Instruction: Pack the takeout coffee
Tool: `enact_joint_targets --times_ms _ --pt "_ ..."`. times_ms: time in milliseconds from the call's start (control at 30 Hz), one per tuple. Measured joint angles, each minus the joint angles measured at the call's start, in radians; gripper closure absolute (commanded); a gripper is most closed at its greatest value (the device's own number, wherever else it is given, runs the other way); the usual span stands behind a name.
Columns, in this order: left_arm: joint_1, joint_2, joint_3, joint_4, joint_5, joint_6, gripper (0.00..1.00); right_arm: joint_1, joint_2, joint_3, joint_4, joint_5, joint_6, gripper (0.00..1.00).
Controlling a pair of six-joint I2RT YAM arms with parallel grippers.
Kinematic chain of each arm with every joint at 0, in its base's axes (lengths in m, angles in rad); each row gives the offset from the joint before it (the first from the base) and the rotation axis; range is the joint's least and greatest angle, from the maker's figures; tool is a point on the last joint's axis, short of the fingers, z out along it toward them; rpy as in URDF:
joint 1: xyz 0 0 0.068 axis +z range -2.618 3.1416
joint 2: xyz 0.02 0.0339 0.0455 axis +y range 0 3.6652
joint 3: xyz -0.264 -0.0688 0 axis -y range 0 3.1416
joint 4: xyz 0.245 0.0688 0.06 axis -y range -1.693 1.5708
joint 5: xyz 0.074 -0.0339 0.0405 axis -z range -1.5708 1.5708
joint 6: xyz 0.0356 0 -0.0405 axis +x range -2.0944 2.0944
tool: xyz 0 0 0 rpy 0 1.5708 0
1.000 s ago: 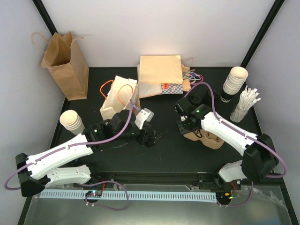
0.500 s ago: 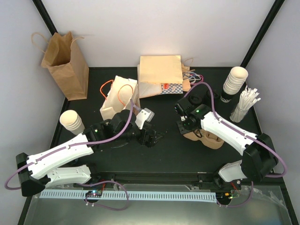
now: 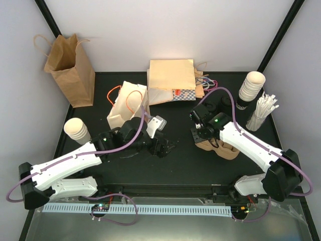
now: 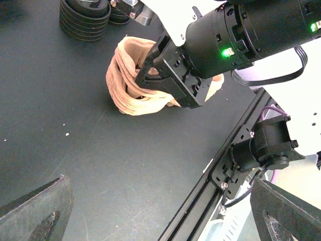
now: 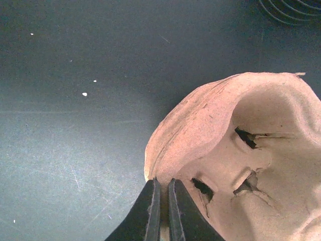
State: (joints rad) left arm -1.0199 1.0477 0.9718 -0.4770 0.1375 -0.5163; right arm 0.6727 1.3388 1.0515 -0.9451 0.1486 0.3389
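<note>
Nearest, the right gripper [image 5: 161,185] is pinched tight on the rim of a moulded pulp cup carrier [image 5: 241,145] lying on the black table [image 3: 180,165]. The left gripper [image 3: 164,148] hovers beside it with jaws spread wide, holding nothing. Just past the carrier sits a stack of black lids [image 4: 84,17]. A stack of cream cups [image 3: 76,129] stands at the left edge. A white bag [image 3: 128,103] with orange handles stands mid-table, its inside hidden. Farther back are an open brown bag [image 3: 70,70], flat bags [image 3: 170,80] and stacked cream cups [image 3: 251,86]. I cannot tell where the takeout coffee is
</note>
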Motion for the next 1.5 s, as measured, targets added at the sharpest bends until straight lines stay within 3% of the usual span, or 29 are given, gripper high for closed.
enact_joint_targets --times_ms 200,467,800,967,1500 --pt "0.0 0.042 0.0 0.027 0.01 -0.013 0.03 0.0 -0.014 -0.002 0.005 -0.001 0.004 0.95" --pt "0.025 0.206 0.014 0.111 0.052 -0.097 0.21 0.0 -0.131 -0.106 0.109 -0.031 0.023 0.93" --pt "0.052 0.426 0.172 0.148 0.108 -0.137 0.39 0.0 -0.179 -0.152 0.175 -0.054 0.03 0.93" --pt "0.074 0.476 0.172 0.168 0.122 -0.159 0.57 0.001 -0.198 -0.181 0.201 -0.056 0.03 0.93" --pt "0.118 0.663 0.242 0.223 0.156 -0.169 0.62 0.001 -0.197 -0.183 0.209 -0.066 0.029 0.93"
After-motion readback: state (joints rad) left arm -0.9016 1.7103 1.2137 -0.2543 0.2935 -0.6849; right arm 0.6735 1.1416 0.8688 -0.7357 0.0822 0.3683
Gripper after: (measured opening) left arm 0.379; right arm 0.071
